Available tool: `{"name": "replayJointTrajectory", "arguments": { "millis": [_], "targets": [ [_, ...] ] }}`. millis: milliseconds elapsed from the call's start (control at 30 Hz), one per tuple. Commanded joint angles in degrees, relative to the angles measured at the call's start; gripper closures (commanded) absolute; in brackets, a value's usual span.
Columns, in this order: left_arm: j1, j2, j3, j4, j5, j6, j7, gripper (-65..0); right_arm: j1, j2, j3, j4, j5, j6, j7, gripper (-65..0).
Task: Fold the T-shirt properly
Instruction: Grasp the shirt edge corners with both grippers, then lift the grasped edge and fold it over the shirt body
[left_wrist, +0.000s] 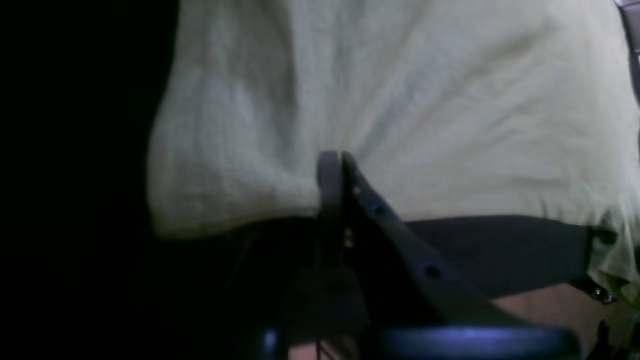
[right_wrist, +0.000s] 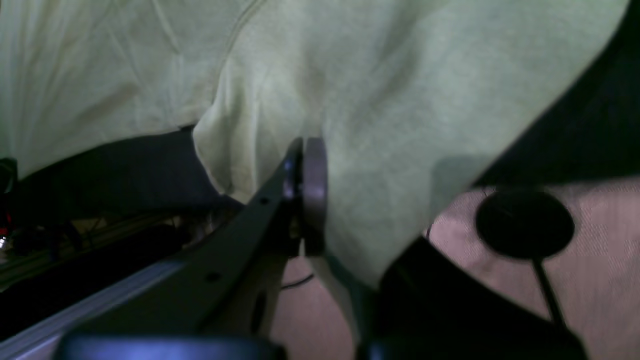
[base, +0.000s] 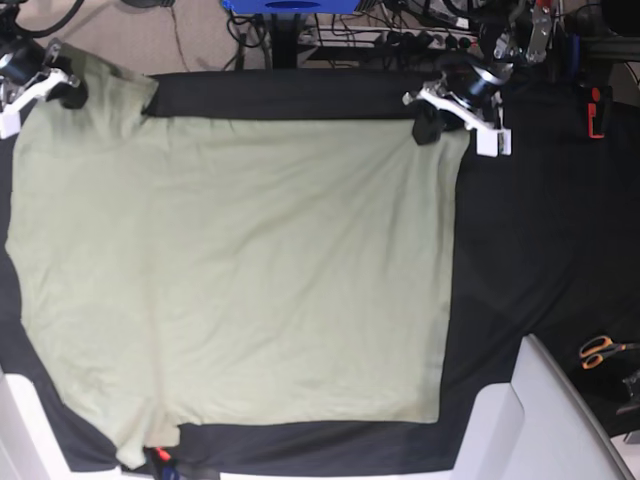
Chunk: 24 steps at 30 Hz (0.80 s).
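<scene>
- A pale green T-shirt (base: 240, 270) lies spread nearly flat on a large black cloth (base: 530, 250) that covers the table, filling most of the overhead view.
- Both arms sit at the far edge of the shirt. The left gripper (base: 432, 128) is at the far corner on the overhead view's right; the right gripper (base: 62, 92) is at the far corner on its left, by a sleeve.
- From its own wrist camera, the left gripper (left_wrist: 334, 167) has its jaws pressed together with the shirt's edge pinched between them, and the fabric (left_wrist: 400, 100) rises away from the pinch.
- The right gripper (right_wrist: 304, 165) is likewise clamped on a fold of the green fabric (right_wrist: 390, 125), which drapes down over the jaw.
- With both far corners gripped, the step in hand looks like carrying that edge over the body of the shirt to make a fold.
- To do it well, I would raise both corners evenly and keep the edge between them lightly taut, so the cloth does not sag or twist in the middle.
- The lift should only just clear the table; too high could drag the near hem out of place.
- The black cloth must stay out of the pinch, or it will ruck up beneath.
- Orange-handled scissors (base: 600, 350) lie well apart, at the table's right edge in the overhead view.
</scene>
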<state>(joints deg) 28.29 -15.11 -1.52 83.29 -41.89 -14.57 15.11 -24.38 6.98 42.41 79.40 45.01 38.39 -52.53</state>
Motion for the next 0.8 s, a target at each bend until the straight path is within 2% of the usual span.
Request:
{"name": "replayJointTrajectory", "arguments": {
  "millis": [0,333,533,667,767],
  "targets": [
    [0.5,-0.5,-0.3,1.0,-0.4,-0.2,-0.8,0.0,-0.9,0.9,0.5,0.9,1.2,0.2,0.2,-0.2],
    [6.7,-0.5,-5.7,8.4,-0.1,-0.2,-0.7,0.0,-3.5,0.8,0.5,7.5,1.3,0.0,-0.9,-0.2],
    [5.1,-0.1,-5.2,6.1,-0.1,-0.2,-0.7,0.0,1.6,1.0,-0.1,7.3,0.9,-0.1,-4.7,-0.2],
    [1.7,0.0,-4.9,6.1,-0.1,-0.2,6.2,0.0,5.6,1.2,-0.1,7.2,0.8,-4.1,-6.9,-0.2],
    [-0.9,0.7,-5.2,6.4,-0.2,-0.2,9.8,0.0,7.9,1.3,-0.2,7.2,0.8,-4.8,-7.0,-0.2]
  ]
}}
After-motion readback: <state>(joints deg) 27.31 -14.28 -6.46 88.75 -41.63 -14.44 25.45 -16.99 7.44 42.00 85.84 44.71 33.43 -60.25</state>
